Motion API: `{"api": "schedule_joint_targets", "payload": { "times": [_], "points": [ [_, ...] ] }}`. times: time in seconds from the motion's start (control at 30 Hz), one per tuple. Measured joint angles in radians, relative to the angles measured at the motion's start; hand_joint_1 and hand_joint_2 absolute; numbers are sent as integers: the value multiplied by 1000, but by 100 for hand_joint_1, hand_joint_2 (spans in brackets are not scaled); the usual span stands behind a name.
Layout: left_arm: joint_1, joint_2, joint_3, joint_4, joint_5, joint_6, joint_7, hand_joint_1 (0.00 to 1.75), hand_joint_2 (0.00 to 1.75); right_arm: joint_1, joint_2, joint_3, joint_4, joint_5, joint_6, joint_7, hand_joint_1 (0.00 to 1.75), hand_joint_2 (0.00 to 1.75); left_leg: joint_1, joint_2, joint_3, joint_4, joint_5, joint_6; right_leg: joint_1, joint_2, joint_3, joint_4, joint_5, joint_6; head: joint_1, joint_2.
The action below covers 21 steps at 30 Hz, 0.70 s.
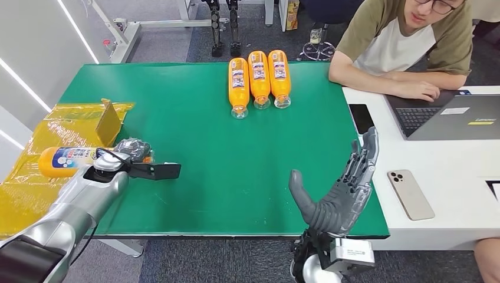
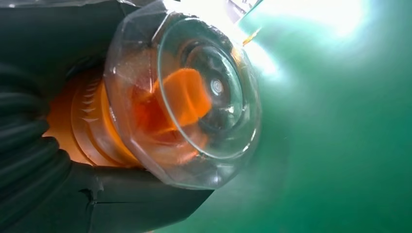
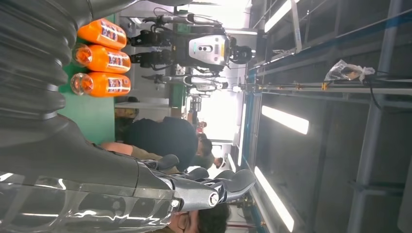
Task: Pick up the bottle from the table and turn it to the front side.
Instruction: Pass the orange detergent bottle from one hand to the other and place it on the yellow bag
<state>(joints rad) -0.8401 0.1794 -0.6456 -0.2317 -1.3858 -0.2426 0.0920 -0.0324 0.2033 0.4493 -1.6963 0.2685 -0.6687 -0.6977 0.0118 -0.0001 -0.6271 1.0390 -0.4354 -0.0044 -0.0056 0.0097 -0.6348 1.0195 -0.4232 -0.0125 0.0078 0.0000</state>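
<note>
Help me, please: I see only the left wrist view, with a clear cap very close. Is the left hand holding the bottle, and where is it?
Observer: Yes. The left hand grips a bottle that lies sideways, its body over the yellow sheet on the green table's left end.
Operator: Is the right hand free?
Observer: Yes. The right hand holds nothing; its fingers are spread, above the table's near edge.
Operator: Are there other bottles?
Observer: Three bottles lie side by side near the table's far edge, caps toward the robot.
</note>
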Motion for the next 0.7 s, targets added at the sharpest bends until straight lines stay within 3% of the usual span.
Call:
{"api": "schedule_joint_targets", "payload": {
  "times": [0.03,0.07,0.17,0.2,0.5,0.7],
  "points": [
    [0,0,2,0,-2,-1,2,175,175,0,0,0,0,-3,0,0,0,175,0,0,0,0,0,0,0,0,0,0,0,0,0,0],
    [0,1,4,0,-4,0,-1,142,175,0,0,1,1,-7,0,0,0,175,0,0,0,0,0,0,0,0,0,0,0,0,0,0],
    [5,1,10,1,2,19,-23,11,175,-2,0,2,5,-17,0,-1,0,175,0,0,0,0,0,0,0,0,0,0,0,0,0,0],
    [9,1,15,1,7,28,-30,0,175,-2,0,3,6,-16,0,0,0,175,0,0,0,0,0,0,0,0,0,0,0,0,0,0],
    [53,-8,91,1,76,57,-78,0,175,-2,0,3,4,3,0,33,0,175,0,0,0,0,0,0,0,0,0,0,-1,0,0,0],
    [60,12,177,1,144,-6,-137,0,175,-5,0,8,13,-33,0,16,0,175,0,0,0,-1,0,0,0,0,0,0,-1,-1,0,0]
  ]
}}
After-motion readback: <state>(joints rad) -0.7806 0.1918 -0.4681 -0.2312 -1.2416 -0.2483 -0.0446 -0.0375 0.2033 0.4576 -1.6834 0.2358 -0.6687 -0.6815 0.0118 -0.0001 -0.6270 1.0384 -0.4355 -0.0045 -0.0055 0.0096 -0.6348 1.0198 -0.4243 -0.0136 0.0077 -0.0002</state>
